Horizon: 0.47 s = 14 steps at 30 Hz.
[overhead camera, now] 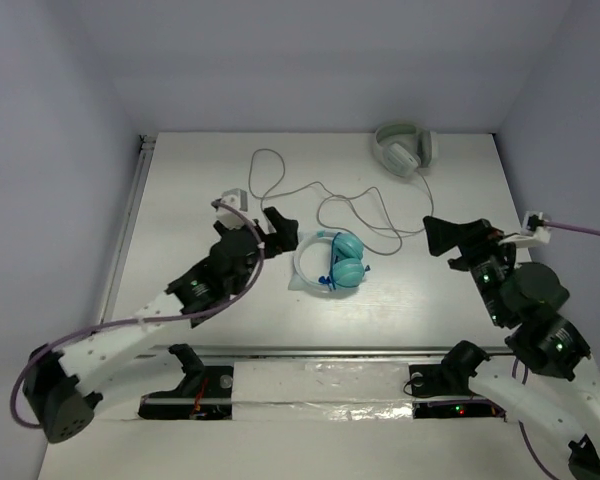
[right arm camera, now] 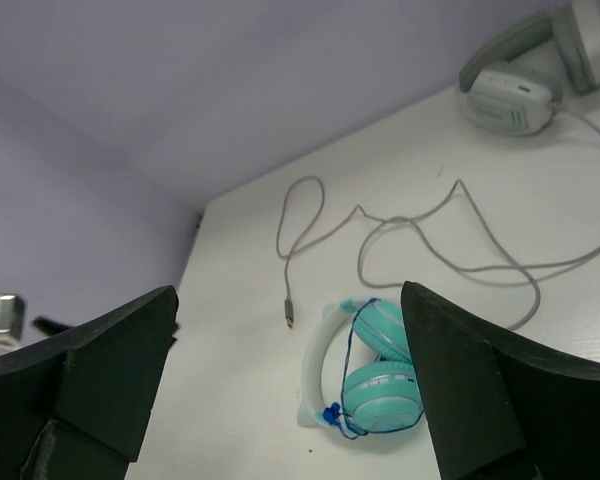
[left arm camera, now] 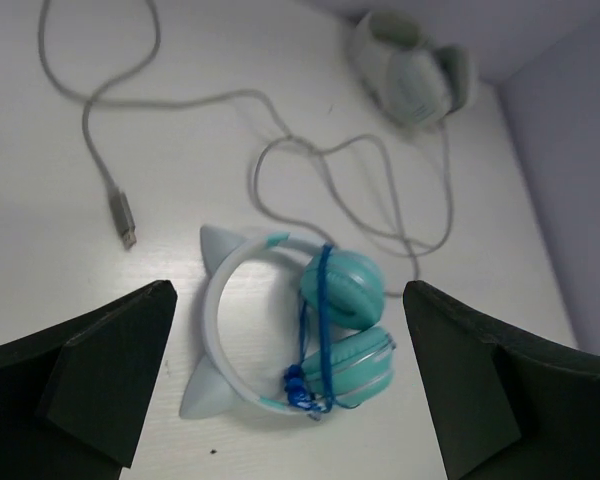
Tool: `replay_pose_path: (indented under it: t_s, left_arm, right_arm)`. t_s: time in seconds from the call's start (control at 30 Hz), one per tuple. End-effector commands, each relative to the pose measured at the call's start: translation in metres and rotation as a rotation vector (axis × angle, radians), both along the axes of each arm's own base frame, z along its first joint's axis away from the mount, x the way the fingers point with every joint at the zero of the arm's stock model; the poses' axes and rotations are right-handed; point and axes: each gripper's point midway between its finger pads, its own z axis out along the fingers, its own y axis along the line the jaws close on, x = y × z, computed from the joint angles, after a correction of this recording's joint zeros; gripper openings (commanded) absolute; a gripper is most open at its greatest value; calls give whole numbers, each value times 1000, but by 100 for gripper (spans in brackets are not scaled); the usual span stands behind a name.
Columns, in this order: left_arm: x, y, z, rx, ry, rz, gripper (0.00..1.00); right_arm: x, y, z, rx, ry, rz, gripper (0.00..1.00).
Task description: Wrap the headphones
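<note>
Left wrist view: our left gripper's two fingers hang spread, empty, near the headphones [left arm camera: 342,290]; we judge the wound cable [left arm camera: 320,330] could unravel if nudged.

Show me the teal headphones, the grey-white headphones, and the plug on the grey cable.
teal headphones [left arm camera: 342,288], left wrist view, on the upper ear cup.
grey-white headphones [left arm camera: 412,85], left wrist view, on the ear cup.
grey cable plug [left arm camera: 123,218], left wrist view, on its metal end.
</note>
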Motion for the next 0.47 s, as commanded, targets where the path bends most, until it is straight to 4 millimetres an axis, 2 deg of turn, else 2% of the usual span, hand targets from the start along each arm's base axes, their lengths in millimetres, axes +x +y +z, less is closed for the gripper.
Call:
replay_pose_path:
  t_s: [0.0,0.1,0.2,0.33,0.43]
  left_arm:
    - [-11,34,87,-46,-193,33,99]
    - [-28,54,128,-108,-275,35,99]
    - [-43,68,154,-141,-335,20,99]
    - [-49,72,154,-155,-353,6,99]
    - [-45,67,133,-124,-308,6,99]
  right_arm:
    - [-14,-30,14,-6,-29,-81,100]
    - [-18,-30,11,-32,-38,-63,100]
    - [-25,-28,14,-9,-44,-32,100]
    - [-29,-29,14,19,-43,-22,100]
    - [-29,-26,12,25,-37,-7,100]
